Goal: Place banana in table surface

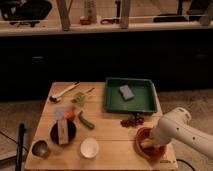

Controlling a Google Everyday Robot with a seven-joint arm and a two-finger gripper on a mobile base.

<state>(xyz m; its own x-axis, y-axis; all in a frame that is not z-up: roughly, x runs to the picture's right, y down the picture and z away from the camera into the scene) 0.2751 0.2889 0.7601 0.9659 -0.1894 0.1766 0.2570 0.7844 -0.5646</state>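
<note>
Right now the gripper reaches into the orange bowl at the near right corner of the table surface, by the pale banana inside it; whether it grips, I cannot tell

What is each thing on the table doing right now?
gripper, down in the orange bowl.
banana, lying in the orange bowl, not yet on the table surface.
green tray, holding a sponge.
white bowl, upright, empty.
dark plate, carrying a brown box.
</note>
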